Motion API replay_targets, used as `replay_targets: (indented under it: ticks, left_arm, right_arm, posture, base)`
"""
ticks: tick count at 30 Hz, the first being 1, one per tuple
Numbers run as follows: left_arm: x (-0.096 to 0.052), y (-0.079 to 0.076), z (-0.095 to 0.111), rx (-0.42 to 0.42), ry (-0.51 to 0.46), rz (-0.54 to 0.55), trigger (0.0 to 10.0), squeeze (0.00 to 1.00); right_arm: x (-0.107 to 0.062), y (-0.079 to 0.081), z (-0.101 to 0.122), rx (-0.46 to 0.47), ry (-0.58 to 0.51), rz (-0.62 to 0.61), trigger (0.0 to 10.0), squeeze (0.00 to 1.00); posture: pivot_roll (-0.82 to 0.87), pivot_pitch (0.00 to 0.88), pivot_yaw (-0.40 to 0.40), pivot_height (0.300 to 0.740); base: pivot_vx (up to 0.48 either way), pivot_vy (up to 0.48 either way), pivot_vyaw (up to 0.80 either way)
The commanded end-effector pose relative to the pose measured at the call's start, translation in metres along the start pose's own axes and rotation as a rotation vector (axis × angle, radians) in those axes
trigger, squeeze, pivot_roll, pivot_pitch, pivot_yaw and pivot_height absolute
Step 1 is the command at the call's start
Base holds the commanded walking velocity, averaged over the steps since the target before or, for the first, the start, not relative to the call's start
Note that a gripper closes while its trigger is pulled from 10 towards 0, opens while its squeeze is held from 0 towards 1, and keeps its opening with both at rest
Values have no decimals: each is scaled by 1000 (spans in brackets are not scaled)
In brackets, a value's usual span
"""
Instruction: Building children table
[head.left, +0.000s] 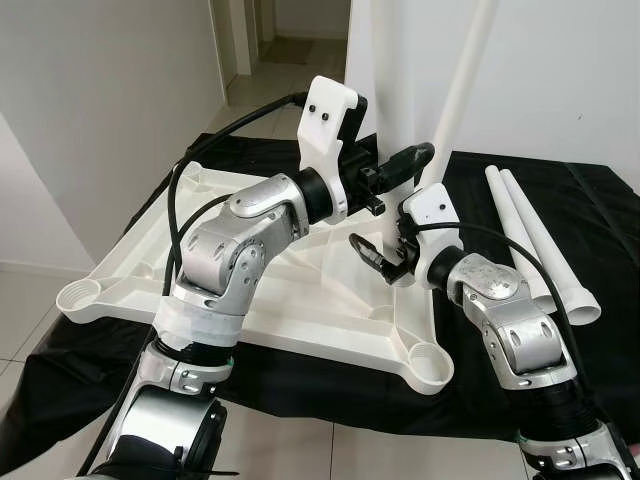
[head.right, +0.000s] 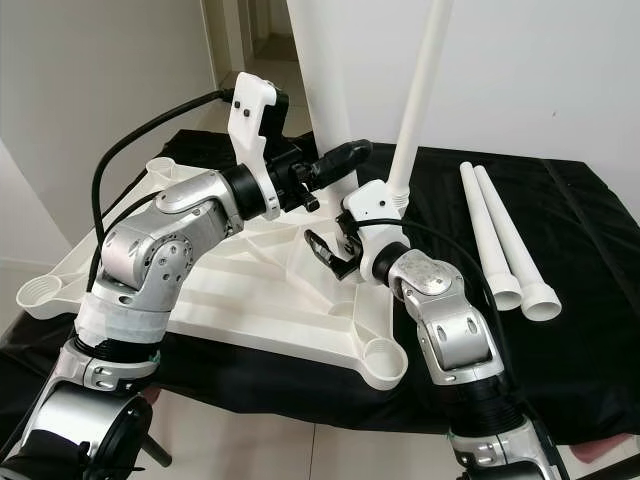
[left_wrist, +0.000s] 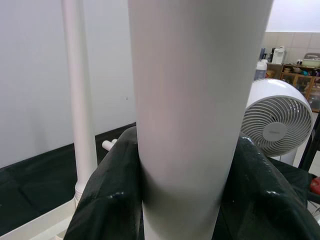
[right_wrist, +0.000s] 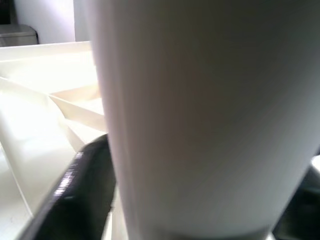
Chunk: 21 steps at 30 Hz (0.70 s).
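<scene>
Right gripper (head.left: 385, 252) is clamping the upright white leg (head.left: 462, 90) low down; left gripper (head.right: 335, 160) is closing around the same leg (left_wrist: 195, 115) higher up. Tabletop (head.left: 160, 260) is lying upside down on black cloth (head.left: 600, 230), two spare legs (head.right: 505, 235) resting beside it.

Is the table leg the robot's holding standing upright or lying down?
Upright. The table leg is held above the upturned tabletop, with the left hand and right hand on it. Two spare legs lie flat on the black cloth.
</scene>
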<state>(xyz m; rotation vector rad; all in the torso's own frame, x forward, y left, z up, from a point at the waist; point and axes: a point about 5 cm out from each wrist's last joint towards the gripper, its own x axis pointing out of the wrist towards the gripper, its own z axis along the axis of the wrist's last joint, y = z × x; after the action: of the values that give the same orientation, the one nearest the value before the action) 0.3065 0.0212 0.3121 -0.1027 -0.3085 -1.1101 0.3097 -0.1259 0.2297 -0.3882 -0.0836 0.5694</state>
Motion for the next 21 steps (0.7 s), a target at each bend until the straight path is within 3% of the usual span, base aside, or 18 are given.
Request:
replay_targets:
  ticks: [1, 2, 13, 18, 19, 21]
  left_arm:
    - [2, -6, 2, 29, -15, -41, 10000, 0]
    - [2, -6, 3, 30, -16, -43, 10000, 0]
    - [2, -9, 3, 37, -19, -65, 10000, 0]
    - [1, -11, 4, -3, -36, -92, 10000, 0]
    - [0, -12, 5, -16, -46, -103, 10000, 1000]
    - [0, -13, 6, -32, -54, -109, 10000, 1000]
  right_arm:
    - [-1, 5, -1, 4, 17, 13, 2157, 0]
    - [-1, 5, -2, 12, 27, 12, 0, 0]
    - [-3, 6, -7, 45, 98, 18, 0, 0]
    - [-3, 7, -7, 58, 93, 13, 0, 0]
    - [-2, 6, -7, 56, 90, 4, 10000, 0]
    - [-1, 6, -9, 80, 82, -20, 10000, 0]
  posture:
    - [-21, 0, 0, 740]
    - [-22, 0, -1, 740]
    - [-21, 0, -1, 740]
    - [-21, 0, 0, 740]
    - [-21, 0, 1, 740]
    - [-21, 0, 5, 740]
  base:
    - [0, 0, 0]
    - [0, 0, 0]
    - [0, 0, 0]
    - [0, 0, 0]
    - [0, 0, 0]
    - [0, 0, 0]
